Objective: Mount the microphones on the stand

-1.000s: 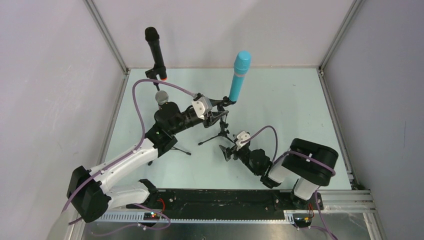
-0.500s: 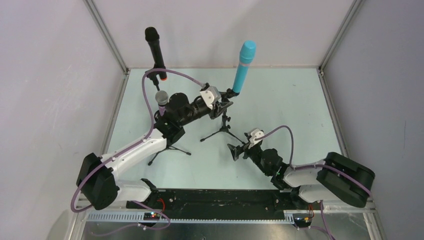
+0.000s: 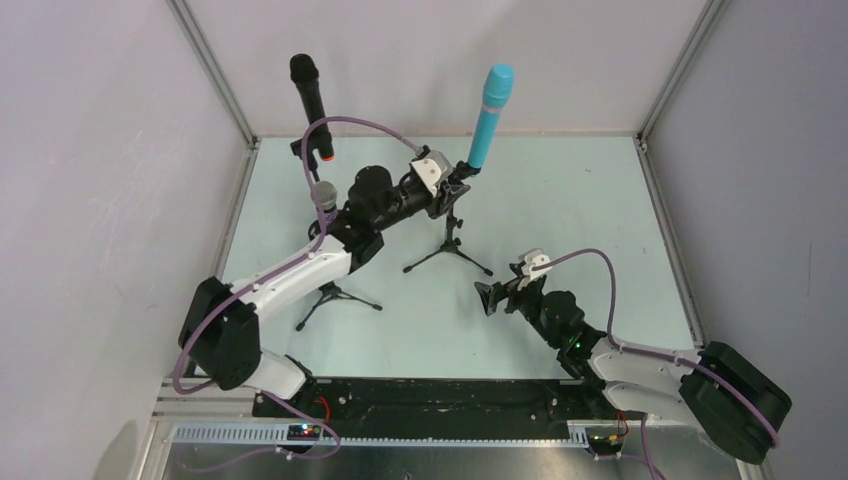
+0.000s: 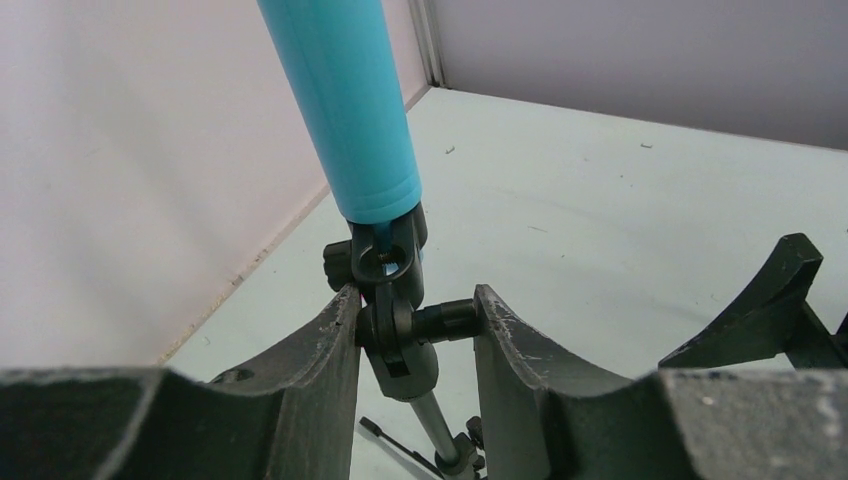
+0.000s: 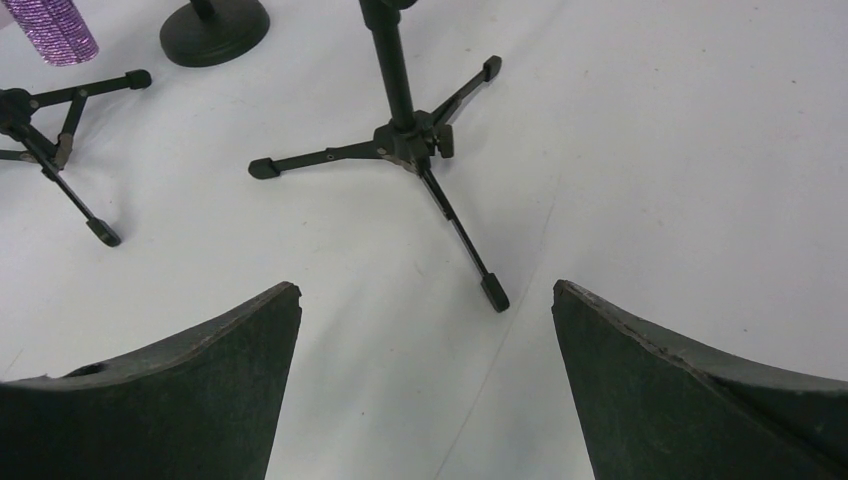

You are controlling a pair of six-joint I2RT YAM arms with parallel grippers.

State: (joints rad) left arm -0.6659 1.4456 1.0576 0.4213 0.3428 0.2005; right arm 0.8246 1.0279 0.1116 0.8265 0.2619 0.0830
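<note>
While the left gripper (image 4: 415, 310) is pinching the black stand (image 4: 388, 262), a smooth blue mic (image 4: 345, 110) is topping it. The right gripper (image 5: 425, 290) is gaping wide.

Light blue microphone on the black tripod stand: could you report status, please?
Left gripper shut on black swivel joint under light blue microphone. Right gripper open, empty. Nothing blocking.

Bare bench (image 3: 560, 200) lies open right of the middle tripod (image 5: 405, 140); its splayed legs and the neighbouring tripod (image 3: 335, 290) crowd the left.
</note>
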